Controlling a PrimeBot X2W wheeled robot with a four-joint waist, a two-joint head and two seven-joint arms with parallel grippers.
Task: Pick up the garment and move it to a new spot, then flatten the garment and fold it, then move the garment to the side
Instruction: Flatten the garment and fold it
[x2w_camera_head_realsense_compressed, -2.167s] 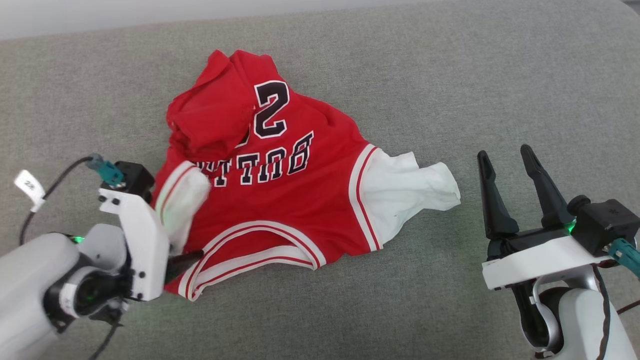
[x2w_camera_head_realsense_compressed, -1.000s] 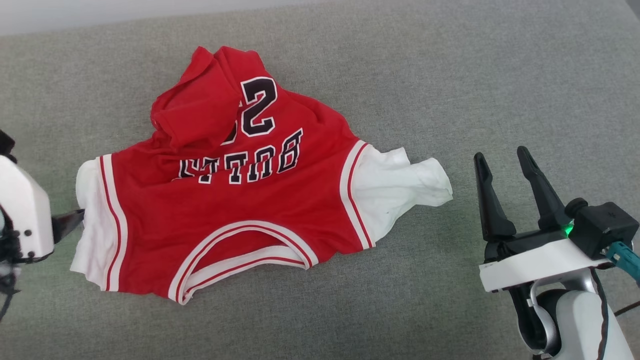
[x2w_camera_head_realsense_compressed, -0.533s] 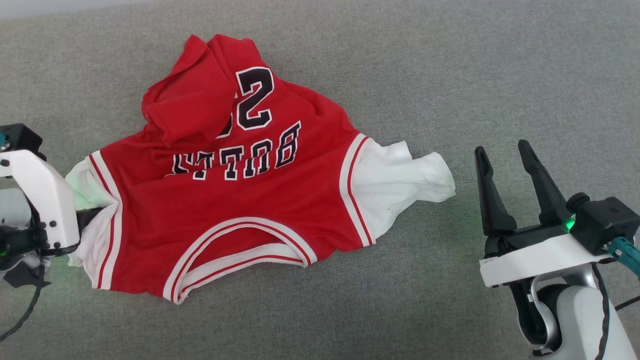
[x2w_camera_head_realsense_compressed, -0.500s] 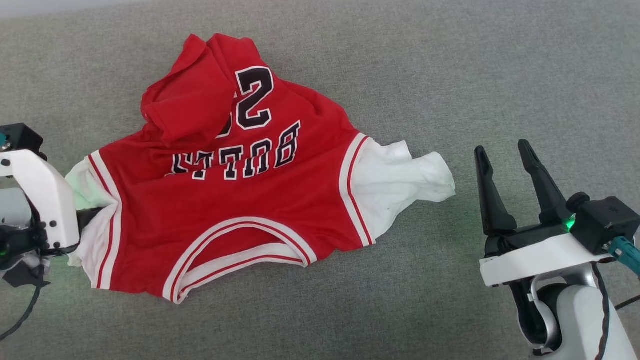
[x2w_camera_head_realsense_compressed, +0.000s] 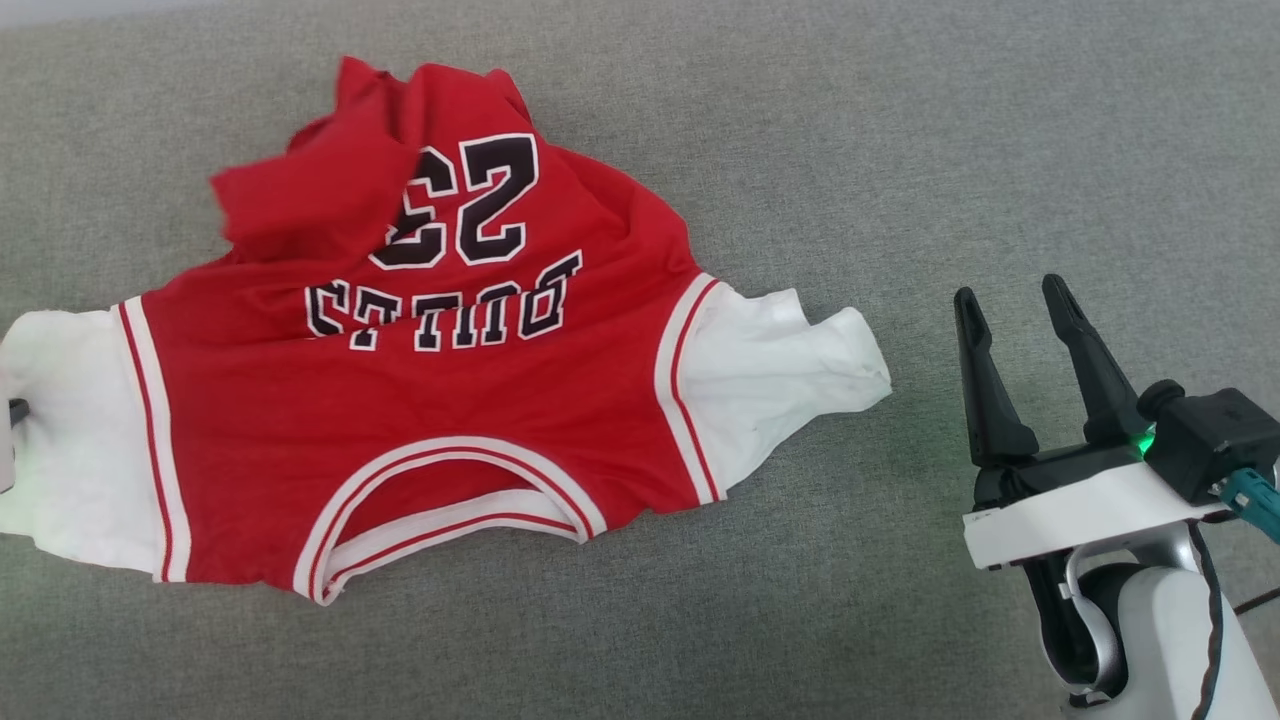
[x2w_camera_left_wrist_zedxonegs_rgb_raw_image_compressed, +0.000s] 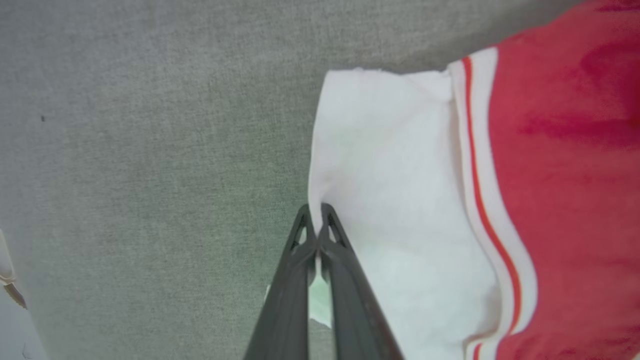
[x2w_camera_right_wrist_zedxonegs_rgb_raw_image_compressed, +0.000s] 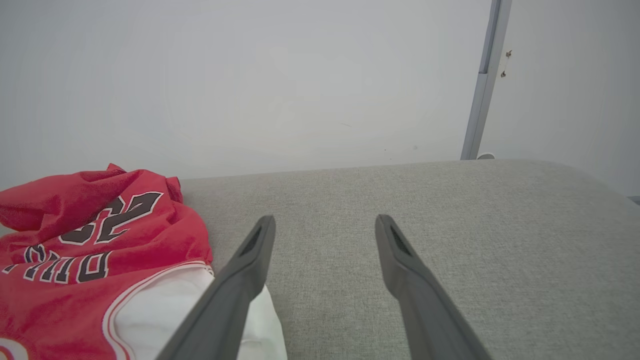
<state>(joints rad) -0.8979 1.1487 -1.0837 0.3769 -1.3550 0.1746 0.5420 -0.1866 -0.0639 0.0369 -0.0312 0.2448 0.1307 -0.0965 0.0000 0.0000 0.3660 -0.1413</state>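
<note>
A grey woven fabric surface (x2w_camera_head_realsense_compressed: 900, 150) carries the red basketball-jersey shirt with white sleeves and black 23 (x2w_camera_head_realsense_compressed: 430, 400), spread just ahead of the left gripper (x2w_camera_left_wrist_zedxonegs_rgb_raw_image_compressed: 315, 212), which is pinched on the edge of one white sleeve (x2w_camera_left_wrist_zedxonegs_rgb_raw_image_compressed: 380, 200). The right gripper (x2w_camera_head_realsense_compressed: 1007, 290) stands apart, empty, with the other sleeve (x2w_camera_head_realsense_compressed: 780, 370) just to its left. The shirt is probably light and limp and will bunch, so hems or shoulders suit best.
</note>
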